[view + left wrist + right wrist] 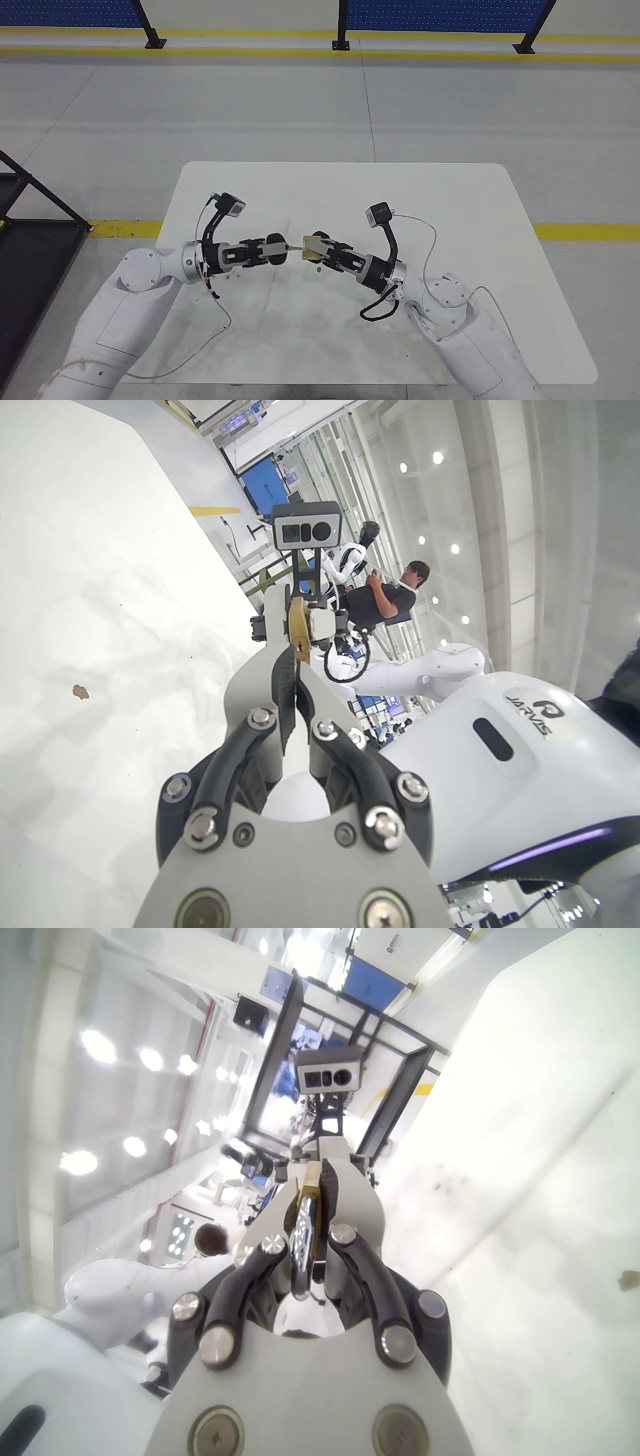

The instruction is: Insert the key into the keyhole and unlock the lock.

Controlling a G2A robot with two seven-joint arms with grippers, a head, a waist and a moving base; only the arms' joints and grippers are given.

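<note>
Right hand (314,1178) around brass lock (304,1228)

Both arms are up over the middle of the table (450,200), a touch towards the robot's side. The left gripper (287,248) is on the left and the right gripper (324,252) on the right, tip to tip. The lock (299,627) sits between the right gripper's fingers, its keyhole end facing the left gripper. The key (298,243) bridges the gap, pinched in the left one. A small scrap (80,691) lies on the table nearby, apart from both
</note>
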